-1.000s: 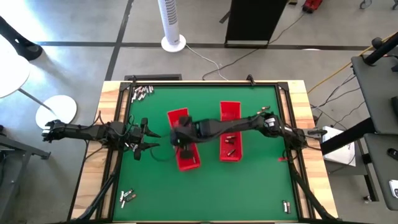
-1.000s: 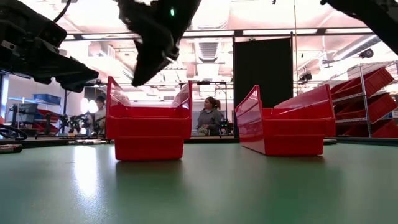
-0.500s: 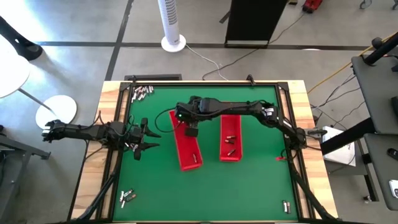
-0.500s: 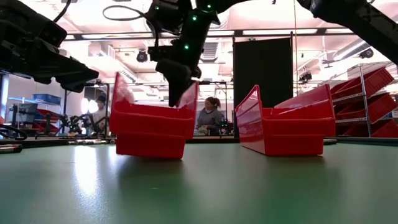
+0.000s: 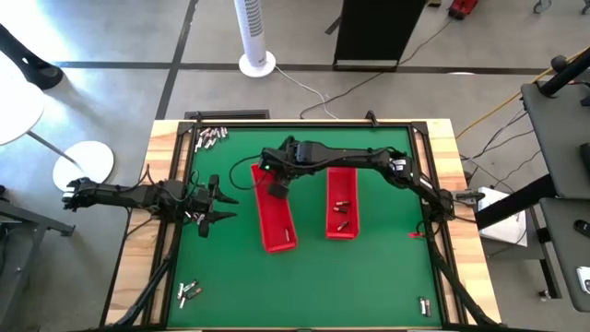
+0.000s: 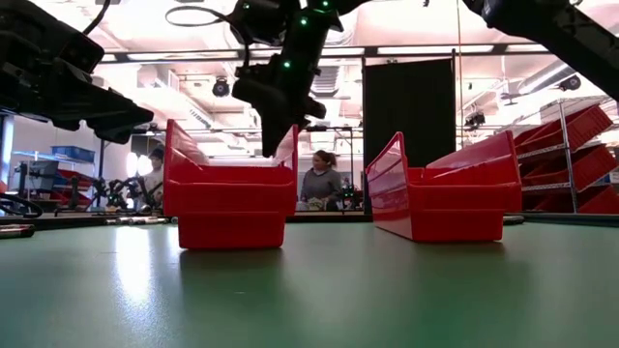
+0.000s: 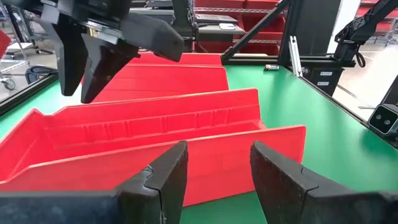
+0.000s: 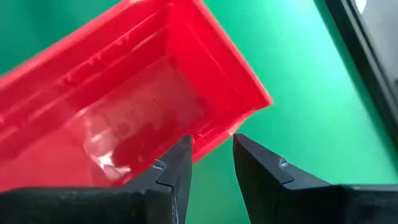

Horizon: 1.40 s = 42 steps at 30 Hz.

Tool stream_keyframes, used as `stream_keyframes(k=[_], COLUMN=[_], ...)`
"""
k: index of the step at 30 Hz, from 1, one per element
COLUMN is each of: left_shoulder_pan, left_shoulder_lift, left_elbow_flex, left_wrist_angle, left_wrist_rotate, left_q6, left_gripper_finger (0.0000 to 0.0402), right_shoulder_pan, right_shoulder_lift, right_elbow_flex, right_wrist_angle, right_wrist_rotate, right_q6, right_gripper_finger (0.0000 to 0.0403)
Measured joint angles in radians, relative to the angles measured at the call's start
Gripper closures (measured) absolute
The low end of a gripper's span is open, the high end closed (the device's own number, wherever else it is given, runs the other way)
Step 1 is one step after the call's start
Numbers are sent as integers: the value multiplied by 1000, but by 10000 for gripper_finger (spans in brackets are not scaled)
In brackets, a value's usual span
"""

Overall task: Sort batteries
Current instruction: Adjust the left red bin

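Now, right gripper [image 5: 277, 188]: up over the far end of the left tray [image 5: 275, 217], centre of the high view; in its wrist view the fingers [image 8: 171, 171] stand a little apart with nothing between them, the tray's corner just beyond the tips.
Left gripper [image 5: 221, 205]: parked at the table's [image 5: 378, 277] left edge, mid-left of the high view, fingers [image 7: 168, 174] apart and empty, facing the left tray's long side.
Trays: two red ones near the middle, left tray slightly skewed, right tray [image 5: 342, 207] straight, well apart from each other.
Batteries in trays: a few in the right tray [image 5: 339, 214], one at the left tray's near end [image 5: 287, 238].
Loose batteries: a cluster at upper left of the table [image 5: 210, 136], a few at lower left [image 5: 188, 293], one or two at lower right [image 5: 424, 305].
Background: a person [image 6: 325, 182] behind the table in the low view.
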Motion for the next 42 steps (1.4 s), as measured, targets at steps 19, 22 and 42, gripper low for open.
stream_keyframes(k=[19, 22, 42], left_shoulder_pan=[0, 0, 0], left_shoulder_lift=[0, 0, 0], left_elbow_flex=[0, 0, 0], left_wrist_angle=[0, 0, 0], left_wrist_rotate=[0, 0, 0], left_q6=[0, 0, 0], left_gripper_finger=[247, 247, 247], right_shoulder_pan=[2, 2, -5], right_shoulder_lift=[44, 44, 44], right_elbow_flex=[-11, -11, -12], right_wrist_angle=[-11, -12, -106], right_wrist_rotate=[-26, -25, 146], right_q6=[481, 532, 1101], right_gripper_finger=[332, 360, 390])
